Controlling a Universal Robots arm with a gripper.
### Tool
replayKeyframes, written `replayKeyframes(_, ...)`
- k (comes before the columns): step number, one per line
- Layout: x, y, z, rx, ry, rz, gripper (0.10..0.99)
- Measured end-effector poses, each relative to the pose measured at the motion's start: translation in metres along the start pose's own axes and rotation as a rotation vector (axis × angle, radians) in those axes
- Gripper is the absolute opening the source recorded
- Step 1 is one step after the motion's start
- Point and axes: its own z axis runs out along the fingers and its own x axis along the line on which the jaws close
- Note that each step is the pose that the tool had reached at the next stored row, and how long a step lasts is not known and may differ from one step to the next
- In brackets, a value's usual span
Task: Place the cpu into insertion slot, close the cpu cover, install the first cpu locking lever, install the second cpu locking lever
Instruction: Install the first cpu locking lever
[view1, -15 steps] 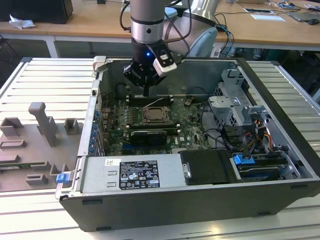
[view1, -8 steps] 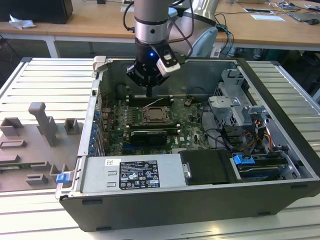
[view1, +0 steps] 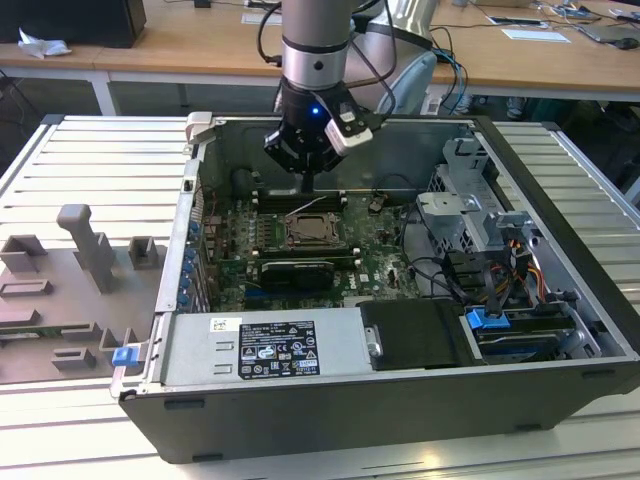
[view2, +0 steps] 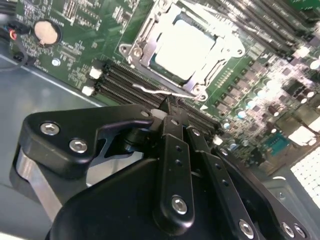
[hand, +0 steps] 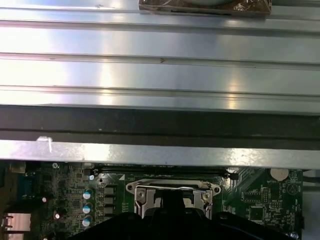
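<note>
The cpu (view2: 182, 42), with its pale silver top, sits in the insertion slot (view1: 312, 232) on the green board. The silvery cpu cover (view2: 141, 50) lies flat around it as a frame. A thin wire locking lever (view2: 156, 92) runs along the socket edge nearest my fingers. My gripper (view1: 306, 188) hangs just behind the socket in the exterior view, tips pointing down at that lever. In the second wrist view the black fingers (view2: 172, 135) are pressed together with nothing between them. The first wrist view shows the socket (hand: 172, 192) just past the dark gripper (hand: 170, 202).
The open computer case (view1: 560, 200) has tall metal walls around the board. Memory slots (view2: 125, 82) flank the socket, and a drive cage with cables (view1: 480, 240) stands at the exterior view's right. A power supply (view1: 270, 350) lies along the front. Grey fixtures (view1: 90, 250) stand outside the case.
</note>
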Motion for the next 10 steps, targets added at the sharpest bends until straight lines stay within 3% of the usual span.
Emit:
replayKeyframes(2,-0.0004,0.0000,0.0016,-0.018,-0.0008,0.000,0.106)
replayKeyframes(10,-0.0070,-0.0010,0.0184,-0.018,-0.0005,0.000,0.106)
